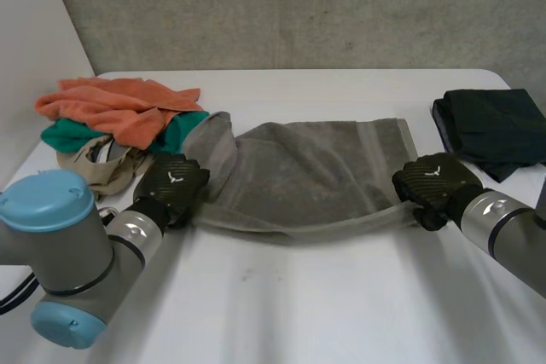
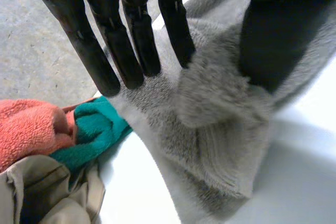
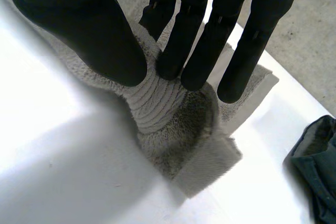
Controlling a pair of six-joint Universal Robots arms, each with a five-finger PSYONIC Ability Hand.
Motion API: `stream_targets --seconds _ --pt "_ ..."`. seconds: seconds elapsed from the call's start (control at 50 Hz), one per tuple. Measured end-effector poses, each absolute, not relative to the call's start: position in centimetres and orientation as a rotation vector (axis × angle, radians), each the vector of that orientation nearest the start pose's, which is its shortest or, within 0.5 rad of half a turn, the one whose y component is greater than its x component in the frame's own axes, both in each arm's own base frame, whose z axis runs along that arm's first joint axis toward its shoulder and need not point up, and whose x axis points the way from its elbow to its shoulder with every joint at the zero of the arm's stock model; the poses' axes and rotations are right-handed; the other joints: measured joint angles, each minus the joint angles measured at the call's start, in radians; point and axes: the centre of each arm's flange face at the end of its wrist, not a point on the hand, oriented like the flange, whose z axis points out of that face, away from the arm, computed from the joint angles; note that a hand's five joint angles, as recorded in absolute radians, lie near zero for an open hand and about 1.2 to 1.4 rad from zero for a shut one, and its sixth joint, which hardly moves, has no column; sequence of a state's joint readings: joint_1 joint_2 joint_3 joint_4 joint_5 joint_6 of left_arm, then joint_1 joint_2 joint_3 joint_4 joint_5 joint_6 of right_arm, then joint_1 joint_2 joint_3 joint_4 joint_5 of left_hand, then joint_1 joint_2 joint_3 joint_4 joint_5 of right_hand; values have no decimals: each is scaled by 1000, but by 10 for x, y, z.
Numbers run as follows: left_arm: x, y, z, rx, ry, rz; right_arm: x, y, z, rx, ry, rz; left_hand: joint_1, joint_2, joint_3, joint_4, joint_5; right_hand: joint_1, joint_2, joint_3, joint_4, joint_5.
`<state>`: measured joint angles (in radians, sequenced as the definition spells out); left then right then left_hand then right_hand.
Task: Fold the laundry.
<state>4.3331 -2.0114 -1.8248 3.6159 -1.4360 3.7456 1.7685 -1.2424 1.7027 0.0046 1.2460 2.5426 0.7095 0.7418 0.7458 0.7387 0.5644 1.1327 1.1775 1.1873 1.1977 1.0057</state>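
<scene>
A grey towel [image 1: 307, 168] lies bunched across the middle of the white table [image 1: 299, 296]. My left hand [image 1: 173, 181] is at its left end. In the left wrist view that hand [image 2: 131, 35] has straight fingers spread away from the thumb, and a raised fold of the towel [image 2: 210, 129] stands loose between them. My right hand [image 1: 435, 178] is at the towel's right front corner. In the right wrist view this hand [image 3: 89, 30] pinches a ridge of the towel [image 3: 173, 129] between thumb and fingers.
A pile of orange, teal and beige laundry [image 1: 111, 117] lies at the back left, close beside my left hand; its teal piece [image 2: 94, 129] touches the towel. A folded dark garment [image 1: 495, 130] sits at the back right, beyond my right hand.
</scene>
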Motion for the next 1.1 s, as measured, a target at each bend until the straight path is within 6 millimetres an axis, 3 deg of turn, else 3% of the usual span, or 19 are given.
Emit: stream_targets --seconds 0.08,0.4,0.46,0.58,0.68,0.76,0.78,0.82,0.88,0.98,1.02,1.1 --pt "-255 -269 131 1229 2031 -1969 218 -277 170 -1223 2289 -1655 -187 -206 -209 -211 -215 0 0 0 0 0" --pt "-228 -277 124 1124 2068 -1922 218 -280 174 -1178 2292 -1665 -194 -232 -228 -233 -235 0 0 0 0 0" --pt "-226 -275 123 1125 2094 -1900 218 -280 173 -1179 2293 -1663 -147 -182 -185 -176 -175 0 0 0 0 0" --pt "-223 -271 121 1098 2207 -1851 218 -281 173 -1180 2291 -1664 443 387 378 392 379 0 0 0 0 0" --pt "-218 -278 127 1037 2252 -1862 218 -283 176 -1181 2289 -1678 445 452 443 457 415 0 0 0 0 0" --pt "-214 -282 157 980 2211 -1939 217 -287 187 -1191 2282 -1712 445 452 443 459 416 0 0 0 0 0" --pt "-213 -280 177 962 2166 -1989 215 -287 198 -1199 2275 -1743 445 452 443 460 416 0 0 0 0 0" --pt "-211 -272 212 935 2071 -2081 208 -287 226 -1216 2258 -1821 445 452 443 460 416 0 0 0 0 6" --pt "-206 -248 284 873 1840 -2272 194 -278 290 -1245 2208 -2014 445 452 443 460 416 0 10 0 0 17" --pt "-199 -217 348 803 1611 -2428 182 -255 358 -1260 2133 -2216 445 453 443 460 416 0 10 0 0 18" --pt "-198 -213 358 797 1591 -2439 181 -250 370 -1263 2126 -2238 445 453 443 460 416 0 10 0 0 19" --pt "-200 -223 348 829 1676 -2378 180 -252 370 -1284 2156 -2197 445 454 444 460 416 0 10 0 0 19"
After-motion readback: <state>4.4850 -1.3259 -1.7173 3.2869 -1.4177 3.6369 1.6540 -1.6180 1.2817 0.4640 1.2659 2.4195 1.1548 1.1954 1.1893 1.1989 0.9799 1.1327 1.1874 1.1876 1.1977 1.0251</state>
